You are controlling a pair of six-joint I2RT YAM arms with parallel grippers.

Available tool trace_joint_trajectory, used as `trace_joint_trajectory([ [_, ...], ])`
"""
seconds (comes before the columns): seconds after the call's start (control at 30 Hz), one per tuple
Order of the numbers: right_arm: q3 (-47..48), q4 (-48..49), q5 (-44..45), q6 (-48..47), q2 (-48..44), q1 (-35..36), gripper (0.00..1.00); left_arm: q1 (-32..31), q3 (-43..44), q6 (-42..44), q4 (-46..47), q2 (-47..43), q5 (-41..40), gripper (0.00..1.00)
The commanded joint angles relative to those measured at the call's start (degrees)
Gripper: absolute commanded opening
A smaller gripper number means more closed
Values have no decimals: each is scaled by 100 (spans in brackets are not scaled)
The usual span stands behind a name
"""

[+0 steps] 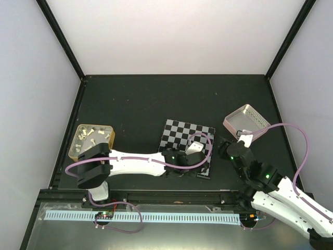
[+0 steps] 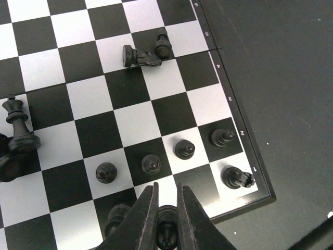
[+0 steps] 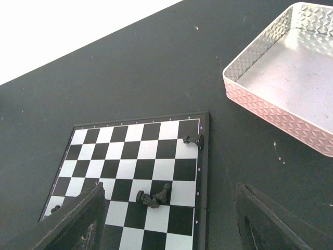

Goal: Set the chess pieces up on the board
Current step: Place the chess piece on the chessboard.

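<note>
Black tabletop point(image 1: 135, 104) stretches open behind the board point(image 1: 179, 135) as far as the white back wall point(image 1: 171, 36), and a strip of it also runs between the board's right edge and the pink-rimmed tray point(image 1: 257, 115). From where I stand the board sits near the middle of the table, slightly turned, its near right corner close to the front rail point(image 1: 156, 194). On the left a tan tray point(image 1: 74, 143) holds pale pieces point(image 1: 88, 134). The left arm point(image 1: 130, 159) passes just beside it and reaches across to the board, with a purple cable point(image 1: 202, 134) looping over the squares.

The left gripper point(image 2: 166, 188) hangs over the board's nearest row, its jaws drawn narrow on a small black piece point(image 2: 167, 229) pinched between them. A neighbouring piece point(image 2: 117, 216) stands just beside one finger, so room is tight there. Ahead of the gripper four pawns point(image 2: 151, 164) stand in a slanting line, a corner piece point(image 2: 237, 177) sits by the board's edge, and a taller piece point(image 2: 18, 127) lies off to one side. Two chess pieces point(image 2: 146, 54) lie toppled together further up, near the numbered edge.

The right gripper point(image 3: 169, 190) hovers off the board's right side, near the pink-rimmed tray, jaws spread wide and holding nothing
</note>
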Motion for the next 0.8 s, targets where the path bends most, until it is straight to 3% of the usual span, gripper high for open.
trace_joint_trajectory([
  [0.0,-209,124,-41,-1,-190,-15,69,-8,0,-267,231,166,-318,2],
  [0.6,-253,39,-59,-23,-241,-21,71,113,-128,-313,541,672,-112,2],
  [0.77,-240,9,-42,-27,-253,-18,71,112,-91,-285,533,740,-88,7],
])
